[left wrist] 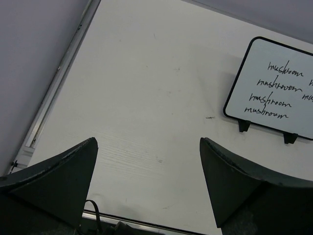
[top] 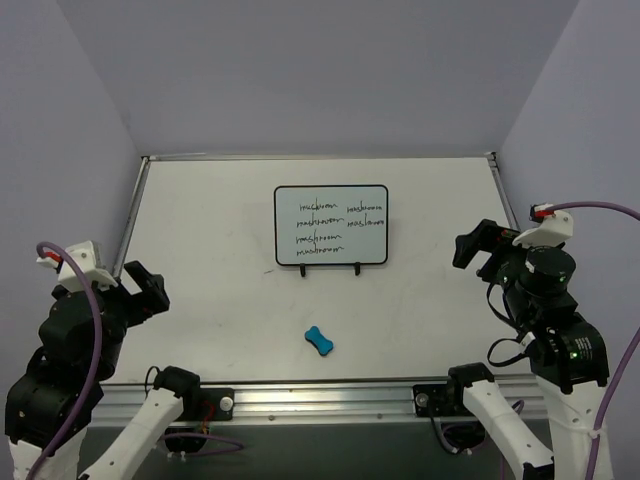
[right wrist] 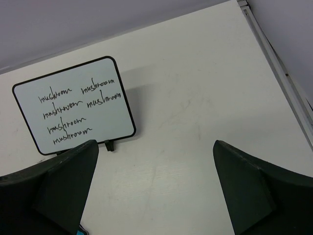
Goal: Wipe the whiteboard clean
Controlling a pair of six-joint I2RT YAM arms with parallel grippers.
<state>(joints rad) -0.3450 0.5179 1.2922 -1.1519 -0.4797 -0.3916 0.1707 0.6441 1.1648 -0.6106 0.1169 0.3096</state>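
The whiteboard (top: 331, 226) stands at the middle of the table on two small black feet, with several lines of black handwriting on it. It also shows in the left wrist view, the whiteboard (left wrist: 274, 88) at the right, and in the right wrist view, the whiteboard (right wrist: 73, 110) at the left. A small blue bone-shaped eraser (top: 319, 340) lies on the table in front of the board. My left gripper (top: 148, 290) hovers open at the left side, empty. My right gripper (top: 475, 245) hovers open at the right side, empty. Both are well apart from the board.
The white table (top: 220, 300) has a raised metal rim along its left edge (top: 130, 225) and right edge (top: 505, 195). Grey walls close in on three sides. A metal rail (top: 320, 395) with the arm bases runs along the near edge.
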